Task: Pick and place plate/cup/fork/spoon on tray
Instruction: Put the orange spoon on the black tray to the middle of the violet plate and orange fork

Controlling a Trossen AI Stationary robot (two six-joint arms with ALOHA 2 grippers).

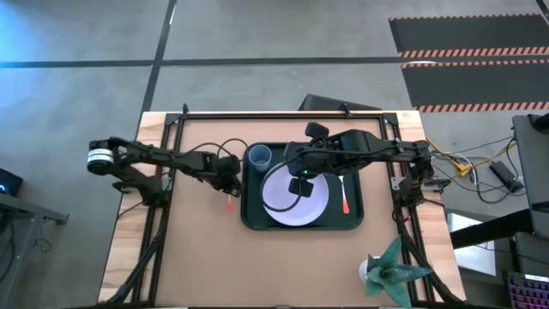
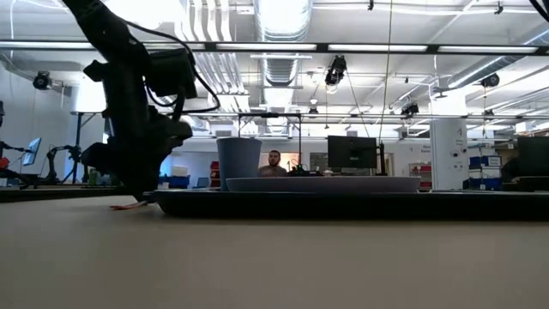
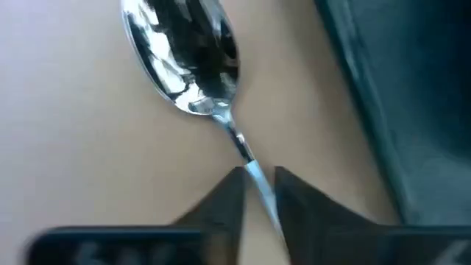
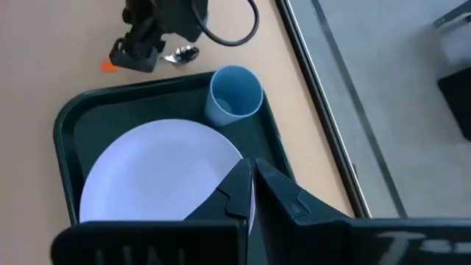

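Note:
The spoon, with its silver oval bowl [image 3: 184,59] and orange-red handle [image 1: 228,206], is just left of the dark green tray [image 1: 253,219]. My left gripper [image 3: 257,199] is over it and closing on it. On the tray, the lavender plate [image 1: 287,202] lies flat. The light-blue cup [image 1: 259,157] stands upright in the far left corner. The fork [image 1: 343,196] lies along the right side. My right gripper [image 4: 252,193] is shut and empty above the plate's far part. My left gripper has the spoon's thin silver neck [image 3: 249,165] between its two closing fingers, not yet pinched, just behind the bowl. The fingers come from above, pointing down. The orange handle end [image 2: 129,206] shows at table-top height in the low view; I cannot tell whether the spoon is lifted.
A potted plant [image 1: 390,273] stands at the table's near right corner. Dark frame rails [image 1: 163,215] run along both sides of the table. Bare brown tabletop [image 1: 257,266] lies near the front edge. A person [image 2: 273,163] sits in the room beyond the table.

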